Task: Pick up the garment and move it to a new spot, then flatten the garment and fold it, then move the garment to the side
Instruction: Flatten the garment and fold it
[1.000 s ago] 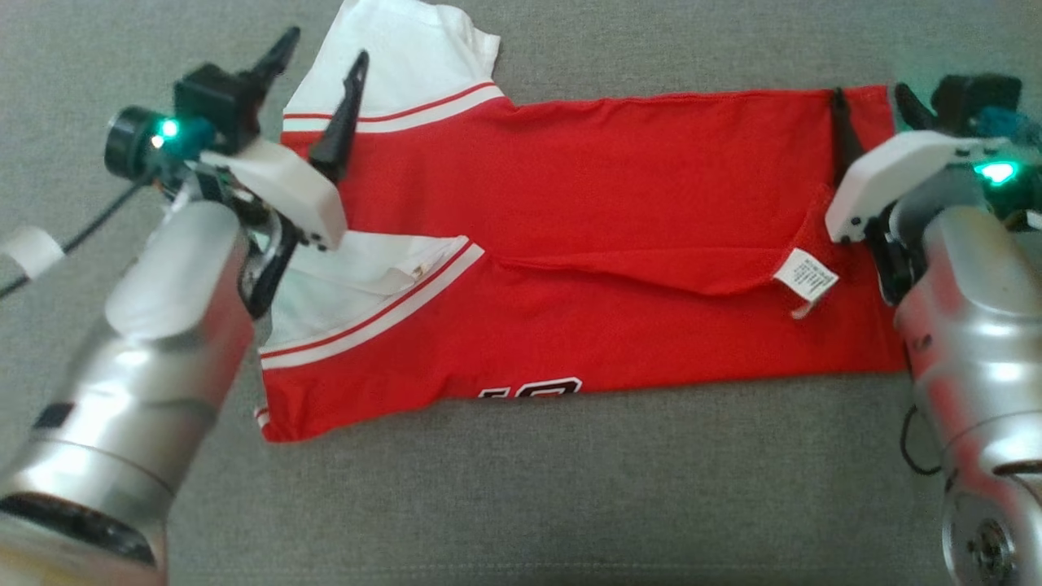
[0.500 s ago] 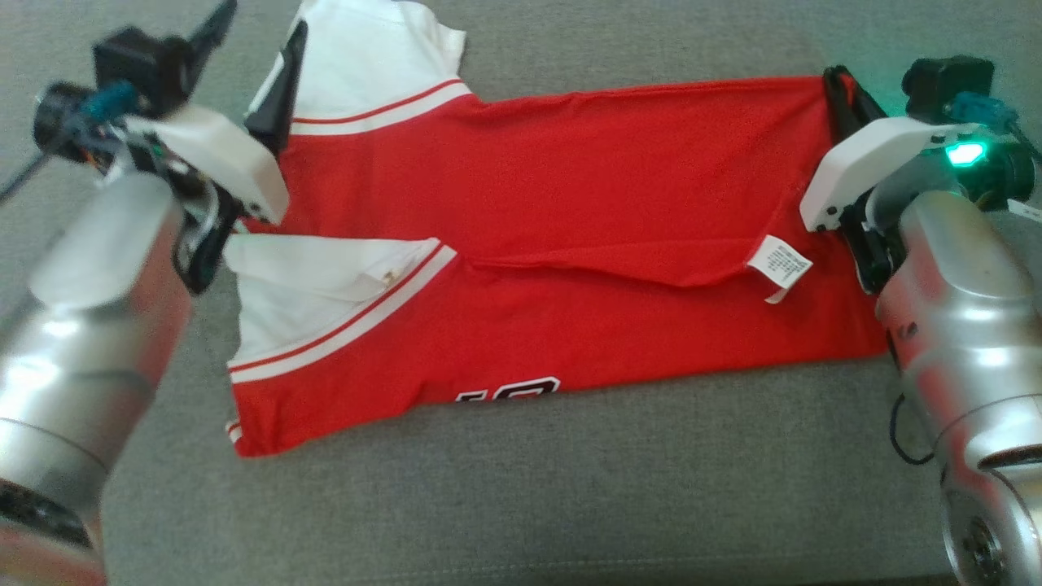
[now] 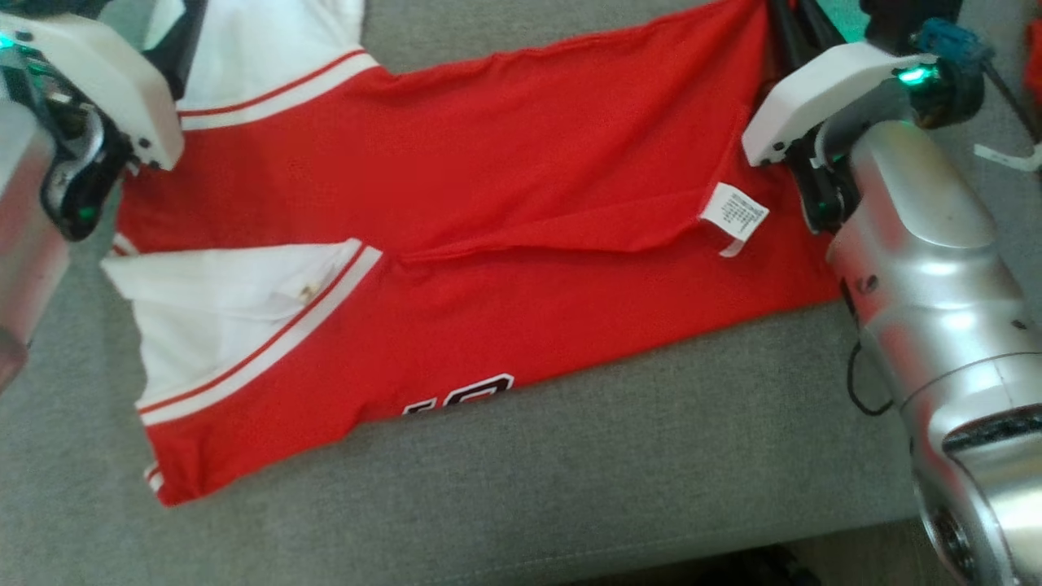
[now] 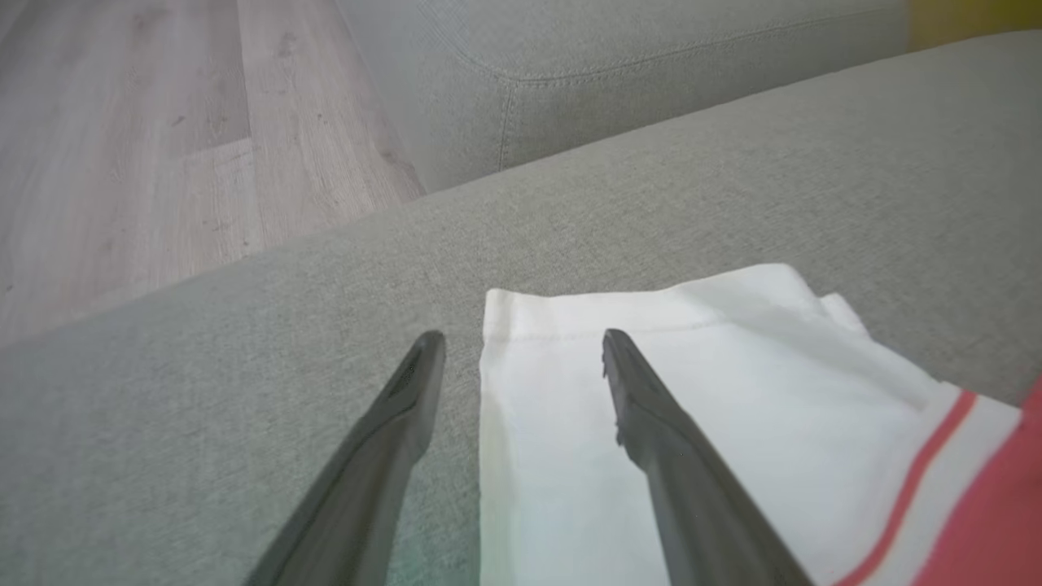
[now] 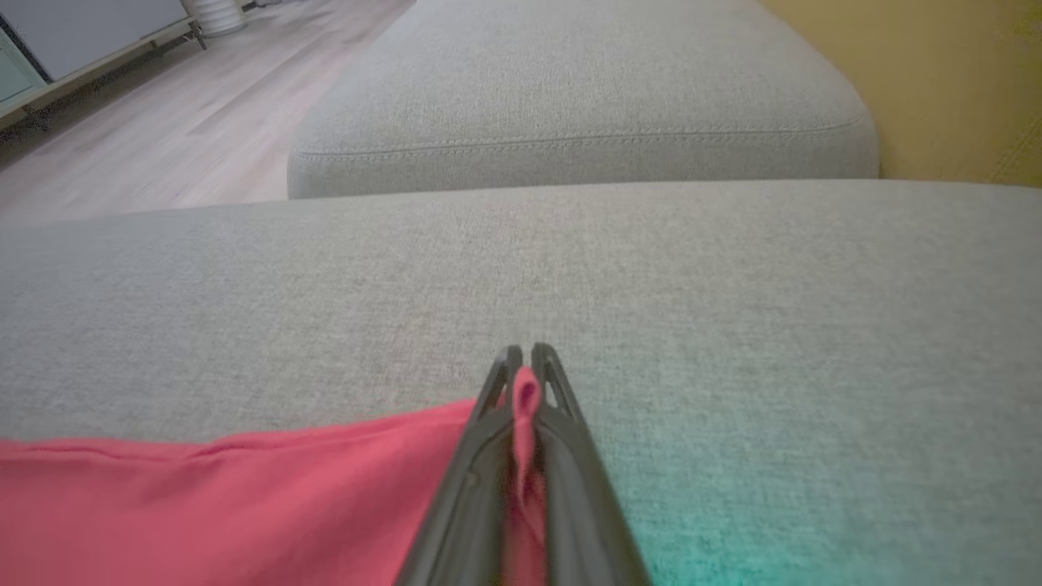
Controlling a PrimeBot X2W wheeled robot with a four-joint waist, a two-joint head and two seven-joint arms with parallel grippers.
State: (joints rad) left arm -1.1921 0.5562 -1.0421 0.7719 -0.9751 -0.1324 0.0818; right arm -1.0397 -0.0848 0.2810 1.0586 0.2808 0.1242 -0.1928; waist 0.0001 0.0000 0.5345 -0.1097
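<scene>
The garment [image 3: 488, 244], a red jersey with white, red-striped sleeves, lies folded lengthwise on the grey sofa cushion [image 3: 570, 472]. My right gripper [image 5: 525, 355] is shut on a pinch of the red hem [image 5: 526, 399] at the garment's far right corner. My left gripper [image 4: 521, 342] is open over the far white sleeve [image 4: 733, 391]. One finger [image 4: 391, 439] hangs above bare cushion and the other finger [image 4: 659, 431] above the sleeve, straddling its side edge. A white care label [image 3: 734, 213] sticks out near the right end.
The cushion's front edge [image 3: 773, 537] runs along the bottom right of the head view. Beyond the garment stand another grey cushion [image 5: 570, 98], wooden floor [image 4: 163, 146] to the left and a yellow wall [image 5: 961, 81] to the right.
My right gripper has shut on the red hem corner. My left gripper has moved out toward the far sleeve's edge and stays open. The head camera has shifted, sliding the whole scene left.
</scene>
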